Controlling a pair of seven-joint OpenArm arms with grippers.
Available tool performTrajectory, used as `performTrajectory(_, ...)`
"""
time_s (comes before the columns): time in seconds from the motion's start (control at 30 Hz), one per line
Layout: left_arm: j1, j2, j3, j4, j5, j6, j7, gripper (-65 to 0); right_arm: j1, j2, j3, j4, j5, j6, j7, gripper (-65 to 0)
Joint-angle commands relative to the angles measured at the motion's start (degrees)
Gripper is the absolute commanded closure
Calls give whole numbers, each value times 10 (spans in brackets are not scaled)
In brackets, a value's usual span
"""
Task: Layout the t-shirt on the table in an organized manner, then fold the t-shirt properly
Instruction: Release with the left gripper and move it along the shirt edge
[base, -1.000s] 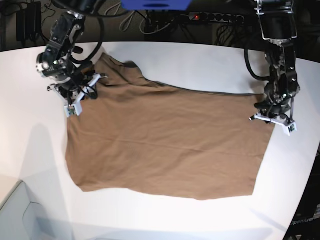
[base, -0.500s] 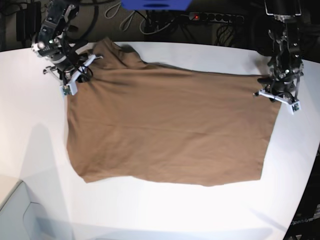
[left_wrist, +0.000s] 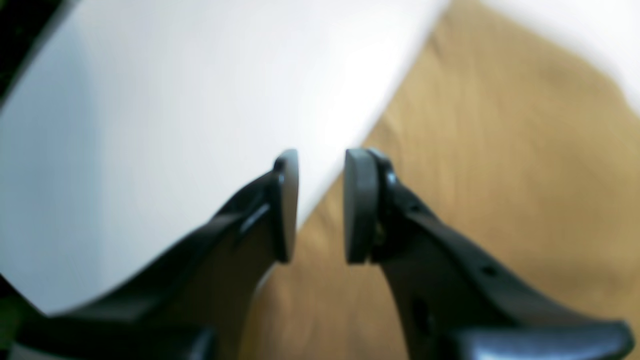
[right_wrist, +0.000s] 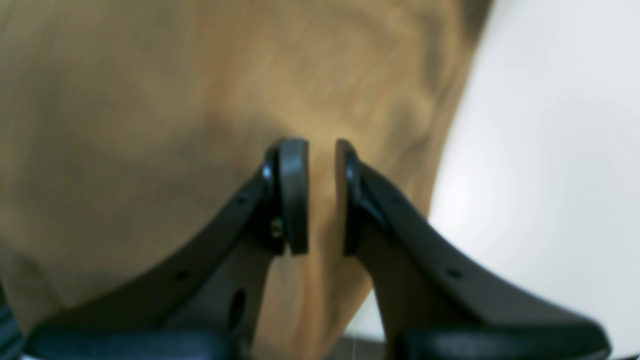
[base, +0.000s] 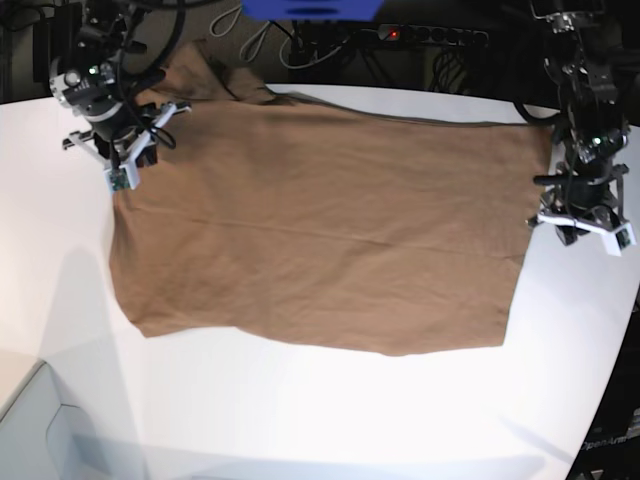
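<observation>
The tan-brown t-shirt (base: 320, 230) lies spread wide on the white table (base: 300, 420). Its upper left part reaches past the table's far edge. My right gripper (base: 120, 150) hangs over the shirt's left edge. In the right wrist view its pads (right_wrist: 295, 195) stand a narrow gap apart above the t-shirt (right_wrist: 125, 125), with no cloth visibly pinched at the gripper (right_wrist: 319, 145). My left gripper (base: 580, 225) is at the shirt's right edge. It is open (left_wrist: 322, 152), straddling the cloth's edge (left_wrist: 500, 150), with bare table (left_wrist: 175, 100) showing through the gap.
A pale grey box corner (base: 40, 430) sits at the front left. Cables and a power strip (base: 430, 35) lie behind the table's far edge. The table's curved edge (base: 620, 350) runs close to the left arm on the right side.
The shirt has slid back and to the left and spread wider at the top. The right gripper moved back and left with it. The left gripper moved up.
</observation>
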Motion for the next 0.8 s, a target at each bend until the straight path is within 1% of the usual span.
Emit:
performTrajectory(0.0,-33,-4,-11,5,0,-4,-17,-168,5,2,-3,11,7,-2,12,-81)
performTrajectory(0.03,-56,0,-19,-14,0,-3,-17,-193,7,1,-3,11,7,-2,12,-81)
performTrajectory(0.07,-80,3,-22,-38,0,-2,-17,-231,7,-1,-3,11,7,-2,12,-81)
performTrajectory(0.2,-173,3,-19,-133,-3,-5,-17,-427,8,-1,-17,9,8,-2,12,-81)
performTrajectory(0.23,-197,3,-19,-161,0,-5,-18,-465,8,1,-22,9,8,-2,12,-81)
performTrajectory(0.27,-222,3,-19,-190,0,-5,-21,-487,8,2,-25,9,8,-2,12,-81)
performTrajectory(0.33,-273,3,-17,-265,-4,-6,-24,-493,8,2,-27,9,8,-2,12,-81)
performTrajectory(0.43,-352,1,23,-384,-5,-6,-30,-476,8,2,-27,9,7,-2,12,-81)
performTrajectory(0.47,-376,1,39,-421,-3,-6,-44,-468,8,2,-27,9,7,-2,12,-81)
performTrajectory(0.53,-415,1,84,-492,0,-6,-89,-453,11,2,-27,8,7,-2,12,-81)
performTrajectory(0.6,-437,0,138,-544,0,-6,-135,-444,14,2,-27,8,7,-2,12,-81)
performTrajectory(0.67,-462,0,195,-593,0,-6,-182,-445,15,2,-26,8,7,-2,11,-81)
performTrajectory(0.77,-492,2,259,-674,0,-6,-250,-445,16,3,-26,9,7,-2,11,-81)
